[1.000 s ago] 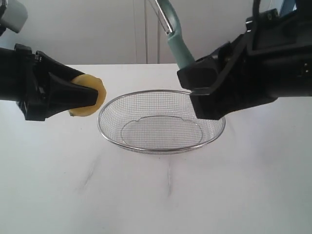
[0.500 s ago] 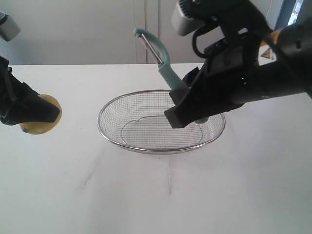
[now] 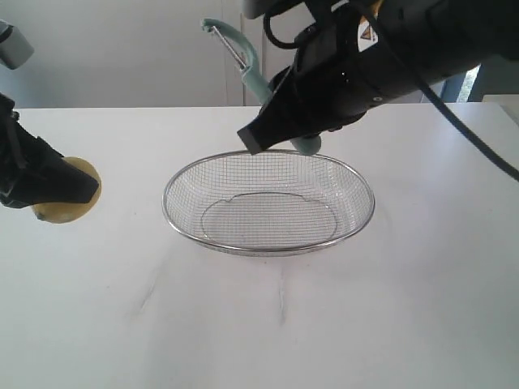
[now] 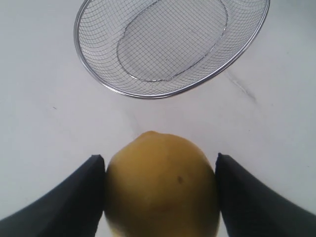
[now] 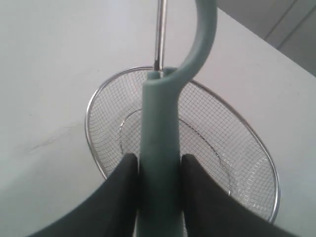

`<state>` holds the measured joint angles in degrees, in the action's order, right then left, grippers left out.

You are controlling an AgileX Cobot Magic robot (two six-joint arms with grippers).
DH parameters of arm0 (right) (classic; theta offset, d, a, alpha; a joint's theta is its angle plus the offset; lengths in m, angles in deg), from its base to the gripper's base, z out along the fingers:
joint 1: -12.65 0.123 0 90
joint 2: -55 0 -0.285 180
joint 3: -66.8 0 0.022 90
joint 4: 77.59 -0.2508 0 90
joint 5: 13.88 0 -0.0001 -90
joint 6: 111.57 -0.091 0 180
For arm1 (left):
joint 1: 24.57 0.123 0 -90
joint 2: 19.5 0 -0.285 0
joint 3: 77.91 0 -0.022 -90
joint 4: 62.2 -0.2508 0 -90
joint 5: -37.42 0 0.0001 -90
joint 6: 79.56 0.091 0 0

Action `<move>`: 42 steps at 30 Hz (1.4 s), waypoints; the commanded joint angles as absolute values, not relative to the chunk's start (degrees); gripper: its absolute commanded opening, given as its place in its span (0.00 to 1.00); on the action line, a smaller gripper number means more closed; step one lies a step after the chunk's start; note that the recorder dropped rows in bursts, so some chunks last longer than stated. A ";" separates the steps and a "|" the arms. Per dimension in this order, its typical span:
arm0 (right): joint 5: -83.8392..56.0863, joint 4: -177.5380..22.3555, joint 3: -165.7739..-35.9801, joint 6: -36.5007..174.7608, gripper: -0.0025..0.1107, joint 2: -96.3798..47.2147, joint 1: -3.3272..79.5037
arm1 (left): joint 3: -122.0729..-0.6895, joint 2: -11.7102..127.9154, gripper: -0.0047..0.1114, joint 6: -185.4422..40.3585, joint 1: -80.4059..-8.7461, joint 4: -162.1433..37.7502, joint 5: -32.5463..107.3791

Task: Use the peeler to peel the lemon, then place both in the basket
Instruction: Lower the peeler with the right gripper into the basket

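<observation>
Both tools loaded over the bench (image 3: 365,324).
The left tool (image 4: 159,159) clamps the lemon (image 4: 160,192), left of the basket (image 3: 268,252) and apart from it; the right tool (image 5: 159,159) grips the peeler (image 5: 158,113) handle above the basket's far rim.

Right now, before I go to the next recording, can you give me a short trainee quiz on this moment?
1. True or false: the lemon lies inside the basket.
2. What does the right gripper hold? A. the peeler B. a knife C. nothing
3. Fill in: the left gripper is shut on the ____.

Key: 1. False, it is outside the basket, held in the left gripper. 2. A. 3. lemon.
</observation>
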<state>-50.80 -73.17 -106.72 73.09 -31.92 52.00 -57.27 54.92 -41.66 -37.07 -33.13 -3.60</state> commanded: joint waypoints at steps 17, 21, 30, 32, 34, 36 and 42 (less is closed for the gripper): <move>-42.86 -72.87 -107.31 70.73 0.02 -52.13 41.16 | -57.75 54.30 0.04 -42.11 -37.29 -31.83 -2.93; -42.86 -72.87 -107.31 70.73 0.02 -56.35 41.16 | -57.75 54.30 0.04 -42.11 -37.29 -31.45 -2.94; -40.45 -72.67 -107.31 70.73 0.02 -62.22 41.16 | -57.75 54.30 0.04 -42.11 -37.29 -30.93 -2.94; -39.20 -72.67 -107.31 70.73 0.02 -62.80 41.16 | -57.75 54.30 0.04 -42.11 -37.29 -30.93 -2.94; -38.03 -72.67 -107.31 70.73 0.02 -63.33 41.16 | -57.75 54.30 0.04 -42.11 -37.29 -30.93 -2.94; -37.34 -72.67 -107.31 70.73 0.02 -63.69 41.16 | -57.75 54.30 0.04 -42.11 -37.29 -30.93 -2.94; -36.65 -72.67 -107.31 70.73 0.02 -64.37 41.16 | -57.75 54.30 0.04 -42.11 -37.29 -30.93 -2.94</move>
